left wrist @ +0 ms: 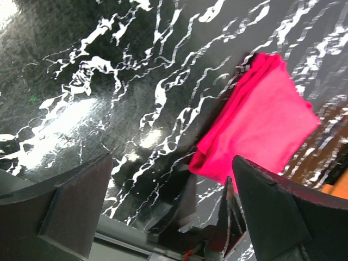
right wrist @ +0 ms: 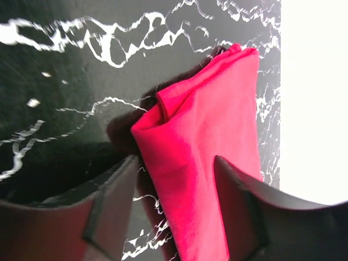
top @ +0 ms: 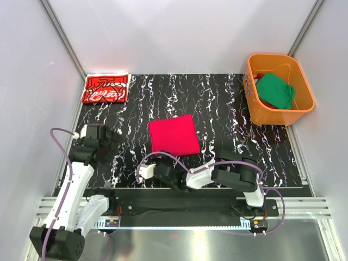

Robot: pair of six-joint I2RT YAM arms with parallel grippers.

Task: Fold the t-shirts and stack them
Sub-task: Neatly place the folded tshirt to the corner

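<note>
Crimson t-shirt (top: 173, 136) sits mid-worktop; we note its near-left corner just ahead of the right gripper (right wrist: 174, 163), jaws spread wide.

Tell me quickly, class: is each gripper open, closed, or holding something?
Left gripper: open, empty.
Right gripper: open, poised at the crimson t-shirt corner, not clamped.

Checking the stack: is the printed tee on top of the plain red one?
No, the printed tee lies at the far left corner of the mat, apart from the plain red tee at its middle.
</note>
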